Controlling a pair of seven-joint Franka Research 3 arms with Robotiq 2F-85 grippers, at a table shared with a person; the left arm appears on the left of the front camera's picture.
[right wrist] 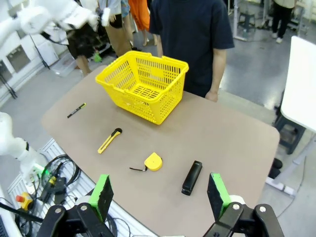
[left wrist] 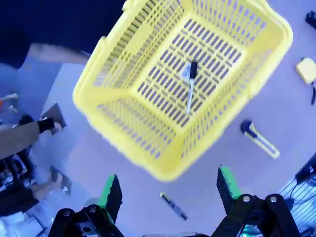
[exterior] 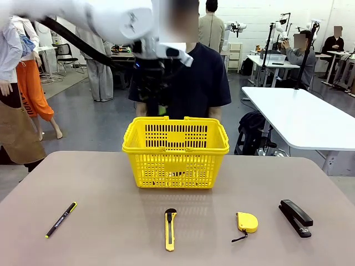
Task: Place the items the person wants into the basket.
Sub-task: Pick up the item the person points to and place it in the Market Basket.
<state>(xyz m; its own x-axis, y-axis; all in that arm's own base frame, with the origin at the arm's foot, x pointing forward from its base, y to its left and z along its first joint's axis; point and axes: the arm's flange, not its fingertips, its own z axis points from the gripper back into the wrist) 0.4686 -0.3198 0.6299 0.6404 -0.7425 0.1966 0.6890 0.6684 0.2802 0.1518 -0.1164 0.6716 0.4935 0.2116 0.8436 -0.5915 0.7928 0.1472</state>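
No text, label, brand or number was legible in any view, except "YOU" on the orange trousers at the left. Any print on the thin black pen with yellow ends (exterior: 61, 220), the yellow-and-black utility knife (exterior: 170, 229), the small yellow tape measure (exterior: 247, 221) or the black stapler (exterior: 295, 218) was too small to make out.
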